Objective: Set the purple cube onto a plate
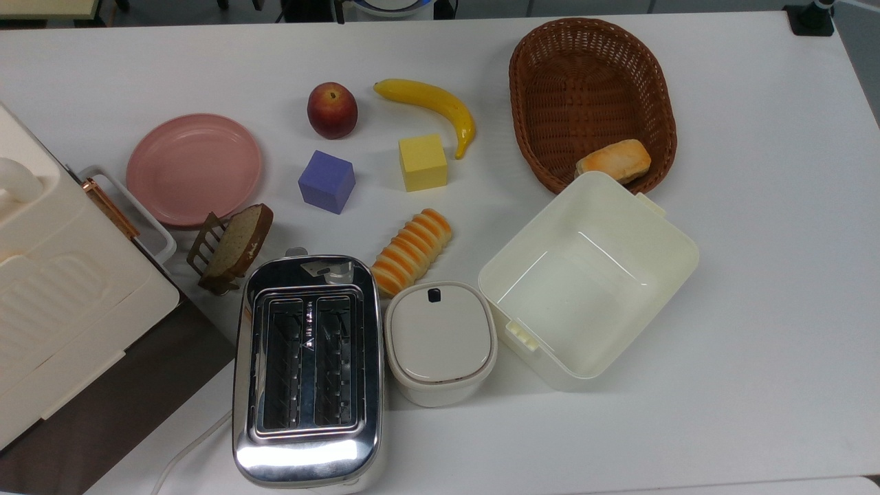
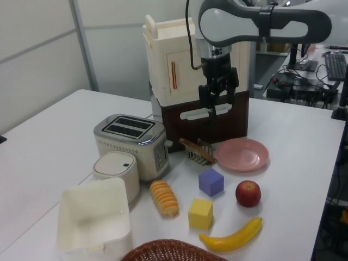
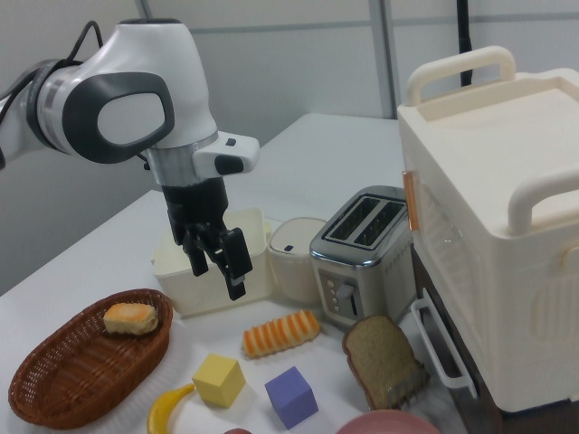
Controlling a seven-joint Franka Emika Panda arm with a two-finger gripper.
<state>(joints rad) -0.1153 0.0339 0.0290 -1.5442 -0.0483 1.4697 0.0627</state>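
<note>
The black 2-finger gripper [image 2: 216,104] hangs in the air with its fingers spread and nothing between them, pointing down; the right view shows the gap between the 2 fingers [image 3: 217,276].

In the left view, the things that lie nearest below it are the small brown wire rack holding 1 slice of brown bread [image 2: 198,151], under it and toward the left view's left, and the round dusty-pink plate [image 2: 242,154], under it and toward the left view's right. The plate is bare.

Past these, nearer the left view's camera than the gripper, the matte blue-violet cube [image 2: 211,182] sits flat on the white table [image 1: 756,275], apart from the plate and well below the fingers. In the top view the cube [image 1: 326,182] lies between the plate [image 1: 194,168] and a yellow cube [image 1: 422,162], with a red peach [image 1: 332,110] just beyond it.

Farther out from the gripper come a ridged orange bread roll [image 1: 411,251], a yellow banana [image 1: 433,103], a chrome 2-slot toaster [image 1: 307,364] and a lidded cream pot [image 1: 440,340]. Farthest are an open cream plastic tub [image 1: 619,199] and a brown oval wicker basket [image 1: 522,55] with 1 golden bun [image 1: 613,160] in it.

Behind the gripper in the left view stands a tall cream cabinet [image 2: 168,60].
</note>
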